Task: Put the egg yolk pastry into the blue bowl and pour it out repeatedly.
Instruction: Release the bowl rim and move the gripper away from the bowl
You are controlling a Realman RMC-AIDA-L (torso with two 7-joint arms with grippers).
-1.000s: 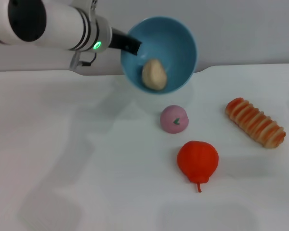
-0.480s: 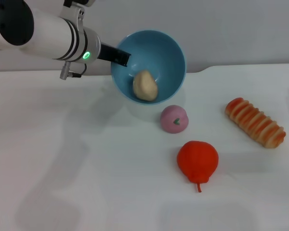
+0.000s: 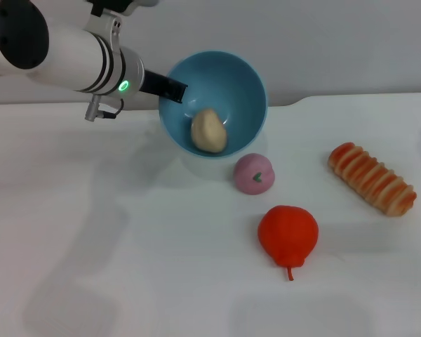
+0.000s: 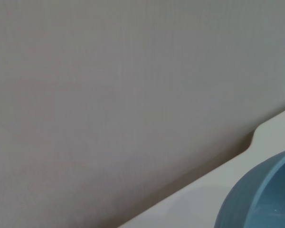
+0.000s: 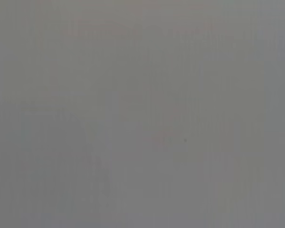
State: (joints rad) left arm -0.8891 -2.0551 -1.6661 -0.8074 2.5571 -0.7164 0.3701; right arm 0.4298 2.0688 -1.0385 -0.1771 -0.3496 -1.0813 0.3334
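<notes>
The blue bowl (image 3: 231, 81) hangs tilted above the back of the white table, its opening turned toward me. The pale beige egg yolk pastry (image 3: 208, 130) lies inside it against the lower wall. My left gripper (image 3: 170, 88) comes in from the left and is shut on the bowl's left rim. Part of the bowl's outer side (image 4: 259, 194) shows in the left wrist view, with the grey wall behind. My right gripper is out of view; the right wrist view holds only flat grey.
A pink ball with a green mark (image 3: 253, 173) lies just below the bowl. A red pepper-like toy (image 3: 288, 235) sits nearer the front. A long orange-striped bread roll (image 3: 371, 178) lies at the right. The table's left half is bare.
The left arm has carried the bowl down and to the left, and the bowl has tipped back a little. The pastry stayed inside, low in the bowl.
</notes>
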